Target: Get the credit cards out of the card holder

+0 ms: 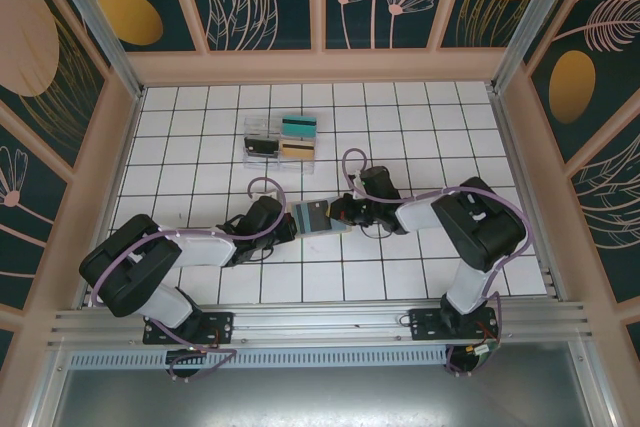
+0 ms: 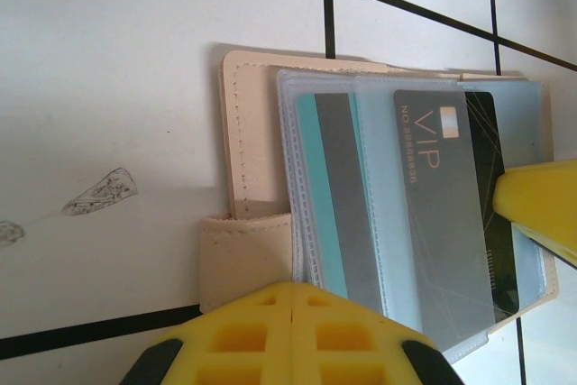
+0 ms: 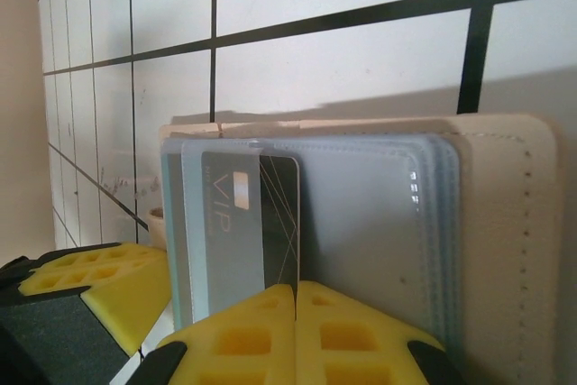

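Note:
The card holder [image 1: 318, 217] lies open on the tiled floor between my two grippers, tan outside with grey-blue clear sleeves [image 3: 379, 214]. A black VIP credit card [image 2: 442, 205] sticks partway out of one sleeve, and a teal card [image 2: 325, 196] sits in a sleeve beside it. My left gripper [image 2: 296, 299] is shut on the near edge of the holder's sleeves, next to the tan strap [image 2: 243, 259]. From the opposite side, my right gripper [image 3: 296, 295] is shut on the exposed edge of the black card [image 3: 279, 214]. In the top view the left gripper [image 1: 290, 227] and right gripper [image 1: 345, 215] flank the holder.
A clear compartment tray [image 1: 250, 125] stands farther back on the tiles, with a teal card [image 1: 298, 126], a tan card [image 1: 297, 150] and a dark card [image 1: 262, 146] in it. Wooden walls enclose the floor on three sides.

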Tool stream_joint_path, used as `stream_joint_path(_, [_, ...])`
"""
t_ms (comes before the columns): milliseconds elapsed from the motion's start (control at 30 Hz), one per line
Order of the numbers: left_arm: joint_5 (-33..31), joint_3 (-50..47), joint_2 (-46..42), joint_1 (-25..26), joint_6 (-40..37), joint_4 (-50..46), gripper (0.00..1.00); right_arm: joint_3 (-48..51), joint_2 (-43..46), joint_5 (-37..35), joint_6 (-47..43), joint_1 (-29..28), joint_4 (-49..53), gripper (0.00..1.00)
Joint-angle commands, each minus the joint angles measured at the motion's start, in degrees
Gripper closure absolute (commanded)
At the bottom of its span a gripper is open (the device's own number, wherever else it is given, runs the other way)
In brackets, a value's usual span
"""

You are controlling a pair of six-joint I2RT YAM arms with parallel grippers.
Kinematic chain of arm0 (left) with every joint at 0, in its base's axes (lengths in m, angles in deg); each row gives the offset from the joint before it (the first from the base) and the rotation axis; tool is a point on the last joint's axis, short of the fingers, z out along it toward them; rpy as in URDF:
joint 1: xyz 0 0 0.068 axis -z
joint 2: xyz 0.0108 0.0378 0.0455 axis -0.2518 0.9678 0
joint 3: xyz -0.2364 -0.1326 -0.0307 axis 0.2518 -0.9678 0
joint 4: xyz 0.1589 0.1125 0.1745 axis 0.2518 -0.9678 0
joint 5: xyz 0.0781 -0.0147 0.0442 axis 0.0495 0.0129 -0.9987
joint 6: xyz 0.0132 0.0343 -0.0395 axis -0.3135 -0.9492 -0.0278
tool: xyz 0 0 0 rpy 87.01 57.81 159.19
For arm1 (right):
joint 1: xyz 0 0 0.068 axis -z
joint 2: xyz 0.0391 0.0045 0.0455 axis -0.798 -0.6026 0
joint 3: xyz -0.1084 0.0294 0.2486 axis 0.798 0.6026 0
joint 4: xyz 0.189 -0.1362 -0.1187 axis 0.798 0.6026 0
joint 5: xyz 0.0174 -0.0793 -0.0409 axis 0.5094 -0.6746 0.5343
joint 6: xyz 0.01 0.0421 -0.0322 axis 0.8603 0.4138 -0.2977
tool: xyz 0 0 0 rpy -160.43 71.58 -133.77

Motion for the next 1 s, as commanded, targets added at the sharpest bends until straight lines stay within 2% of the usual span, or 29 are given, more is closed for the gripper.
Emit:
stream_joint_path(0, [-0.71,-0.05,1.22,-0.33,0.24,-2.77,1.00,1.27,-0.12,-1.07,-0.40,0.51,2.15,0.97])
stream_joint_path(267, [-0.81,-0.18,0.78,-0.28,-0.21,-3.17,1.00,0.79,0.31,-1.56,-2.50,1.68,4.10,0.96])
stream_joint_path(567, [-0.52,-0.19,0.79,-0.28,-0.33,-3.12,1.00,-4.74,-0.94,1.67,-10.24,5.33,12.24,0.95])
stream_joint_path(967, [-0.89,-0.02,0.26,-0.27,-0.50,-3.68,1.00,-2.40,0.78,2.40,-11.03,9.34,11.64,0.95])
